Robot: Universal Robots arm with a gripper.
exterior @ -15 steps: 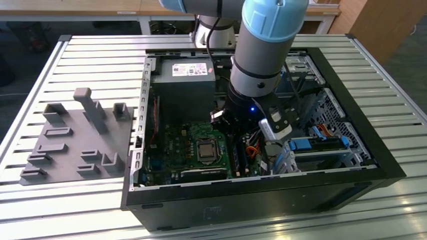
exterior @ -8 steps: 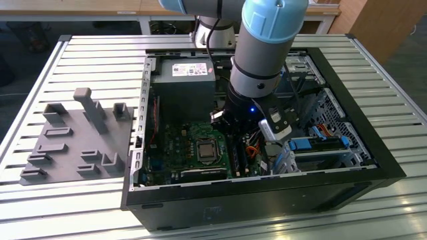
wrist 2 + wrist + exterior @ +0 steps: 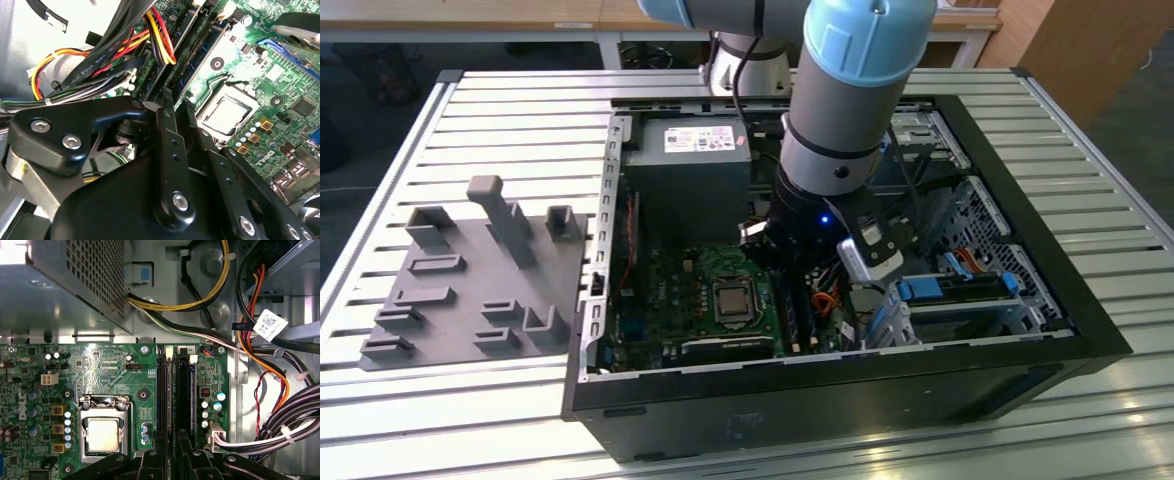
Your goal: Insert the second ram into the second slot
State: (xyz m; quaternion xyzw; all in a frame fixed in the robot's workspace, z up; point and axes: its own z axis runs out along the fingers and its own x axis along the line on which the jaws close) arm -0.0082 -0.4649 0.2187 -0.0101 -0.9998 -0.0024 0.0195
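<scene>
My gripper [image 3: 785,275] is down inside the open computer case, over the memory slots [image 3: 798,318] beside the CPU socket [image 3: 728,298]. In the first wrist view its black fingers [image 3: 152,462] stand close together on either side of a thin board edge. That edge, the second ram [image 3: 170,400], runs along the slot nearer the socket. A second dark slot [image 3: 186,390] lies right beside it. In the second wrist view the gripper [image 3: 175,102] sits at the end of the long dark slots [image 3: 197,55].
The power supply [image 3: 687,150] and bundles of coloured cables [image 3: 280,390] crowd the slots. Blue drive-bay latches [image 3: 961,285] sit at the exterior view's right. A grey fixture [image 3: 467,270] lies on the slatted table outside the case.
</scene>
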